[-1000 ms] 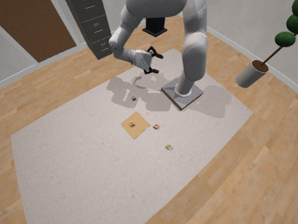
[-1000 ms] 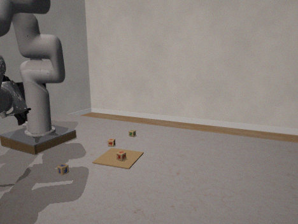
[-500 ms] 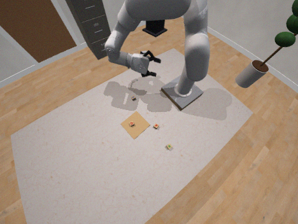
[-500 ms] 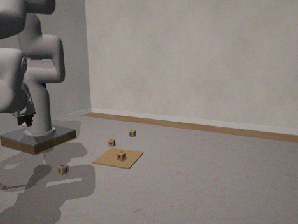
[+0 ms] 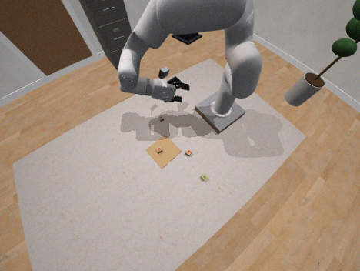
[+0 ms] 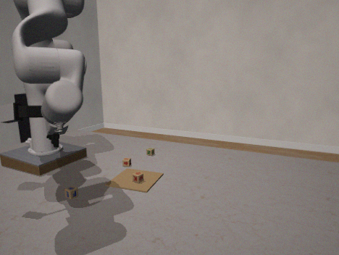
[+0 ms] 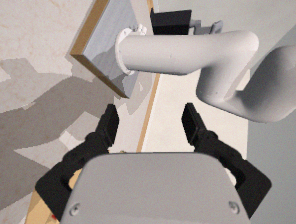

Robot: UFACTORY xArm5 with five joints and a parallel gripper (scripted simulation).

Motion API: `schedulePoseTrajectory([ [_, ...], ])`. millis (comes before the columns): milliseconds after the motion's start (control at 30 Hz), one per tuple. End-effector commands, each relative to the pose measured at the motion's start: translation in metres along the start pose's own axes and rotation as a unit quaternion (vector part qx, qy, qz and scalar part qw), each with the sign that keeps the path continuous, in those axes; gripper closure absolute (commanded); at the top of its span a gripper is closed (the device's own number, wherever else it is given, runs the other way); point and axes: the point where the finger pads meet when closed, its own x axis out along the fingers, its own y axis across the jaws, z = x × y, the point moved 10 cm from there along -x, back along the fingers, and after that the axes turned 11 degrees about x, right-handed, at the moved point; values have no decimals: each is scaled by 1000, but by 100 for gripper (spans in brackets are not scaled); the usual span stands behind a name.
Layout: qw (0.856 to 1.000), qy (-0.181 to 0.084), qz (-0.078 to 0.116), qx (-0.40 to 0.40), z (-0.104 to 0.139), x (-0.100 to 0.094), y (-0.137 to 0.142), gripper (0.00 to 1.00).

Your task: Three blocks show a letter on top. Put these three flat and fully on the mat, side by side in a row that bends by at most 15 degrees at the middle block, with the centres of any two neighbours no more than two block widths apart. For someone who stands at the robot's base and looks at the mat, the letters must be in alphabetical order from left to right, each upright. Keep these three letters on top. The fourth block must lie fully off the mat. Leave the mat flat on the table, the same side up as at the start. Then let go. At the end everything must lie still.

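We see a pale, faintly veined surface (image 5: 115, 204) (image 6: 235, 217) carrying a flat tan mat (image 5: 169, 157) (image 6: 124, 185). Directly on it, we also find the robot's square base (image 5: 201, 108) (image 6: 74, 150) and three small blocks, all off the mat.

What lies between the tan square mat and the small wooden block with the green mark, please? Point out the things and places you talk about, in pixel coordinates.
In the top view, the small wooden block with a red mark (image 5: 188, 152) (image 6: 126, 162) lies between the mat (image 5: 169, 154) (image 6: 153, 181) and the green-marked block (image 5: 205, 177) (image 6: 150, 152).

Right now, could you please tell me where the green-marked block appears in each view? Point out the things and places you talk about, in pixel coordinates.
Top: green-marked block (image 5: 205, 177) (image 6: 150, 152), below and right of the mat (image 5: 169, 155) (image 6: 123, 184) (image 7: 36, 209).
Exterior: beyond the mat, near picture centre.
Wrist: not visible.
Shared landmark: the robot's base plate (image 5: 220, 122) (image 6: 22, 164) (image 7: 95, 37).
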Motion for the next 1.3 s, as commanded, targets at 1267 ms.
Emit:
schedulePoseTrajectory([
  [1267,885,100,-419,178,318,60,125,0],
])
